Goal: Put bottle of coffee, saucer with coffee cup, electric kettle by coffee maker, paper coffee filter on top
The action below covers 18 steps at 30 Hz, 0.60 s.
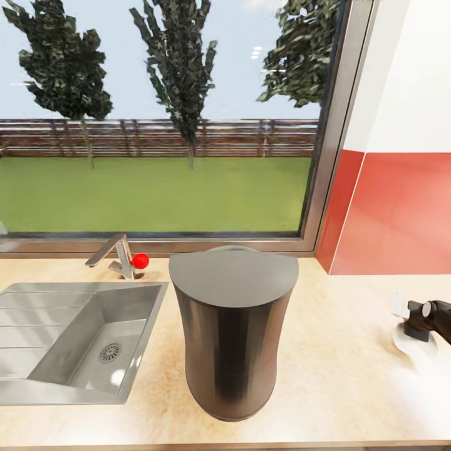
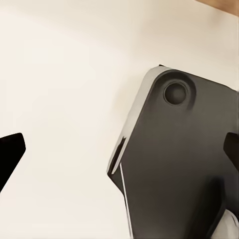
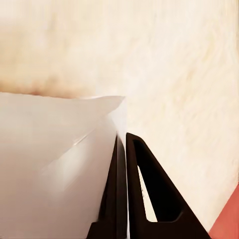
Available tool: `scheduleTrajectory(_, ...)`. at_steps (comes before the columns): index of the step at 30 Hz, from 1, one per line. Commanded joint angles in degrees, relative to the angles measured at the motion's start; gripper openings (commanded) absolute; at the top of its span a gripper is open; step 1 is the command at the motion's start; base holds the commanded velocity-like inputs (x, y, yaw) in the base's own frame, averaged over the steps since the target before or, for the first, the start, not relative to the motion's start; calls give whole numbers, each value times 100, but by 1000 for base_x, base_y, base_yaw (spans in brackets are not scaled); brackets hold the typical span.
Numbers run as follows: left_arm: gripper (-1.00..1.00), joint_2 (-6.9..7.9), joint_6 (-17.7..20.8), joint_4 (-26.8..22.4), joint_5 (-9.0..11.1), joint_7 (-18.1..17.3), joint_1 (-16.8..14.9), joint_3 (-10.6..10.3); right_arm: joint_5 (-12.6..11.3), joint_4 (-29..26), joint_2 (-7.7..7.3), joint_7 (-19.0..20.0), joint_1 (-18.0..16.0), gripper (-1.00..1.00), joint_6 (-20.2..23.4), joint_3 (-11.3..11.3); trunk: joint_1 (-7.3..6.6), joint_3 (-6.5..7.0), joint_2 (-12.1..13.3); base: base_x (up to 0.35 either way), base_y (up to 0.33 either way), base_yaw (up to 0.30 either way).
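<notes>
The coffee maker (image 1: 233, 332) stood on the tabletop (image 1: 338, 351) just beside the sink (image 1: 75, 338), below the window (image 1: 163, 119). At the tabletop's right side, the right gripper (image 3: 123, 154) had its jaws pinching a white paper coffee filter (image 3: 55, 169). The left gripper's (image 2: 119, 149) jaws were spread.

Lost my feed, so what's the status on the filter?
Right gripper shut on paper coffee filter, low over kitchen countertop. Coffee maker top bare. Left gripper open, idle. Path looks unobstructed.
</notes>
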Motion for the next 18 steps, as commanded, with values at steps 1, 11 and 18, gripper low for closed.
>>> scheduleTrajectory(1, 100, -1, -3, -9, 41, -20, 2, -12, -117, -24, -13, 76, -3, -100, -3, -16, -19, 8, 32, 0, 0, 0)
scheduleTrajectory(11, 100, -35, 3, -89, -11, -24, 3, -22, -813, -884, -91, 267, -3, -100, 221, -877, -195, 152, 353, 0, 0, 0)
scheduleTrajectory(18, 100, -38, -10, -92, -5, -27, 5, -25, -858, -1297, -94, 237, -3, -100, 396, -1638, -195, 152, 353, 0, 0, 0)
